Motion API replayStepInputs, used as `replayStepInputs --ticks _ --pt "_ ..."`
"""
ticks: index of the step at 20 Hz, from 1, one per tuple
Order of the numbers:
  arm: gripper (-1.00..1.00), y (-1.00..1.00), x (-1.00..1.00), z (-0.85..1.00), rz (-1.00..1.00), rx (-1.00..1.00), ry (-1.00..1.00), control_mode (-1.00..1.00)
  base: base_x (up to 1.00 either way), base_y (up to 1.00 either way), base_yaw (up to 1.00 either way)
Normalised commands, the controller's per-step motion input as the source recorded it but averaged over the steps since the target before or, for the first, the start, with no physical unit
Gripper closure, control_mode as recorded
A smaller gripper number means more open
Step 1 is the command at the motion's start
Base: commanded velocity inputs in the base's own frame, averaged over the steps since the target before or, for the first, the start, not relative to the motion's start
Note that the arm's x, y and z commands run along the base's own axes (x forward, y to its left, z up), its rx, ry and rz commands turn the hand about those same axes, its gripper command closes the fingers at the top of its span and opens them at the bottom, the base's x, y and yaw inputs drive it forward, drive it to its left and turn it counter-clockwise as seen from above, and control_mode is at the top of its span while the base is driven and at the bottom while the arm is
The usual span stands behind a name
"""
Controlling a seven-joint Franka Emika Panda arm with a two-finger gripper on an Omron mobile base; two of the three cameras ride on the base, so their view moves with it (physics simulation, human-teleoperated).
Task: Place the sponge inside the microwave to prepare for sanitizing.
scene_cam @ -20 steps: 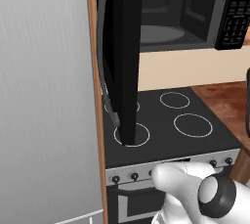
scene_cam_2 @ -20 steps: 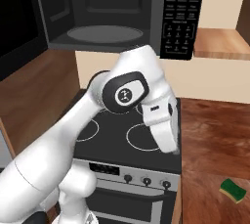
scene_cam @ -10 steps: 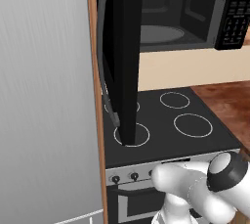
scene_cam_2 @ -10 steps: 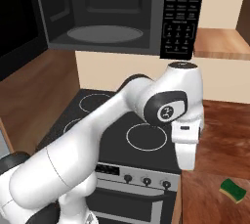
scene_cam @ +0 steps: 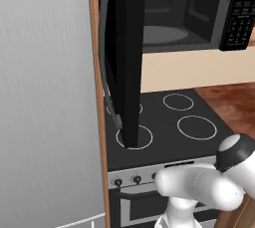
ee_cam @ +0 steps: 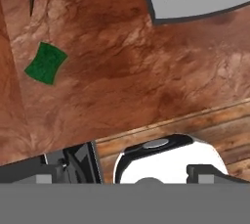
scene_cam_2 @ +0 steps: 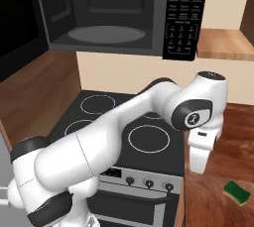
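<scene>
Sponge (scene_cam_2: 235, 193): small flat block, green face up with a yellow edge, on the wooden counter (scene_cam_2: 213, 201) right of the stove, near its front edge; long axis runs slantwise to that edge
Sponge from the hand: a green, slightly waisted rectangle (ee_cam: 46, 63) lying apart on mottled red-brown wood, tilted
Microwave (scene_cam_2: 109, 18): glossy black box above the stove, door (scene_cam: 124, 57) swung wide, grey round turntable (scene_cam_2: 106, 34) bare, white-marked keypad (scene_cam_2: 182, 18) on the right
Stove (scene_cam_2: 124, 137): matte black top, four white rings, knobs along the front
Gripper (ee_cam: 122, 174): fingers spread wide, nothing between them; the dark tips are barely visible, so probably well above the wood
Left base extra: tall brushed-grey panel (scene_cam: 47, 97) and the door's grey bar handle (scene_cam: 107, 72)
</scene>
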Motion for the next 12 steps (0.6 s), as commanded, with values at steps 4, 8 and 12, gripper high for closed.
replayStepInputs --ticks 4,8,12 --pt "-1.00 -0.41 0.21 -0.35 -0.11 0.05 -0.05 -1.00 0.00 0.00 0.00" --pt "-1.00 -0.46 0.08 -0.33 -0.04 0.01 -0.19 -1.00 0.00 0.00 0.00" --pt "-1.00 -0.43 0.10 -0.33 -0.02 0.02 -0.18 -1.00 0.00 0.00 0.00"
